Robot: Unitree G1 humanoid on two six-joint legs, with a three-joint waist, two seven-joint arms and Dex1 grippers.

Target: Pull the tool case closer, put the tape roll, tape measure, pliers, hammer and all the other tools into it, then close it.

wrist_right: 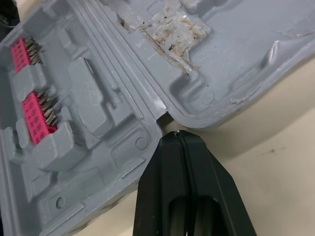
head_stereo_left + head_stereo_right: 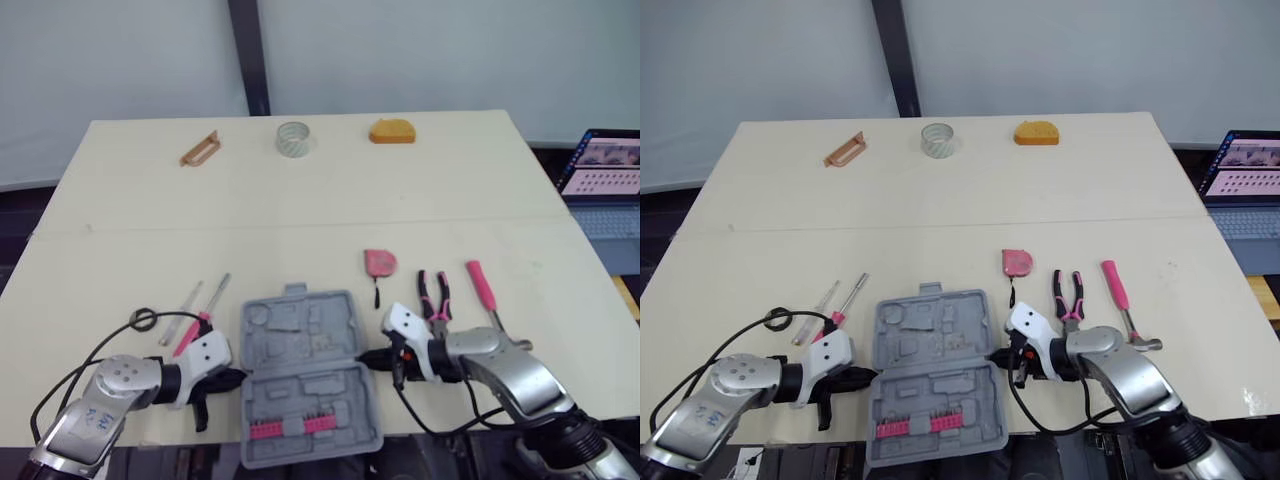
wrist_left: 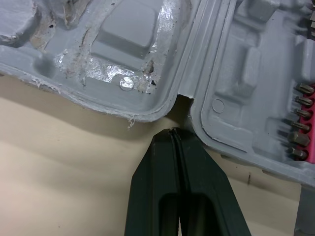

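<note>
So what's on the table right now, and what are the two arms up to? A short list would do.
Tool case: open, lying flat at the table's near edge
Bit holders: pink, in the case's near half
Left gripper: shut, tip at the case's left hinge notch
Right gripper: shut, tip at the right hinge notch
Right of the case: tape measure, pliers, hammer
Left of the case: screwdrivers
Far edge: tape roll
Packed so far: none of these tools

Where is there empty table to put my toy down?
The wide middle of the cream table is bare, between the clear tape roll and the open grey plastic tool case. It is crowded right of the case: pink tape measure, pink-handled pliers.
</note>
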